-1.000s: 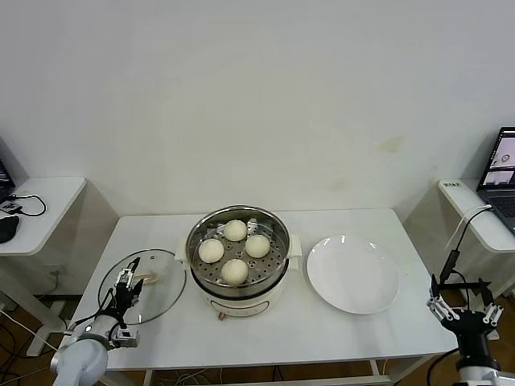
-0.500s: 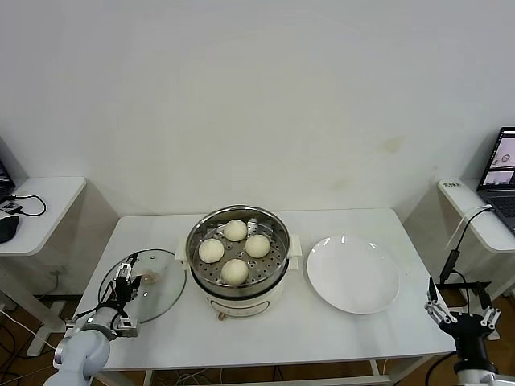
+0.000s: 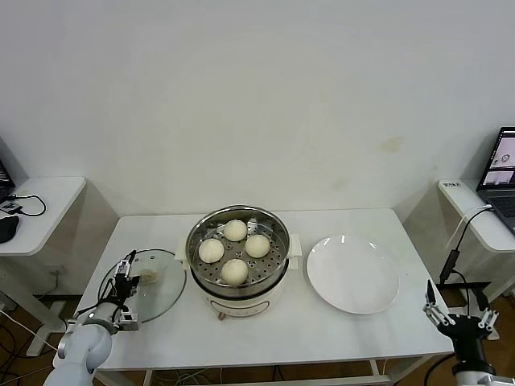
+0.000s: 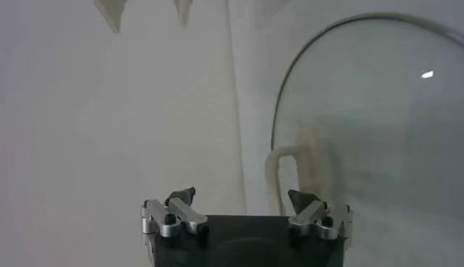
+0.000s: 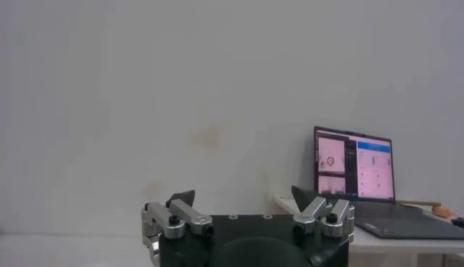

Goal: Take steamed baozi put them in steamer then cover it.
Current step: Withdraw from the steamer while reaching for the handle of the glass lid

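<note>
The cover (image 3: 143, 285) is shown flat on the tabletop (image 3: 265, 330) at 9 o'clock of the steamer (image 3: 238, 256), its handle (image 3: 148, 277) just ahead of the nearer, spread-fingered left gripper (image 3: 125, 277), the right gripper (image 3: 460, 310) likewise spread, parked at 4 o'clock

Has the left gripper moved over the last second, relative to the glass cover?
Yes. The left gripper has shifted a little, still close to the cover, which stays put beside the steamer.

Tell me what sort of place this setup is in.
Probably a lab or office test space, not a home kitchen. A bare white table stands against a blank wall, side desks hold a laptop and loose cables, and the only cooking gear is one electric steamer beside a plate.
</note>
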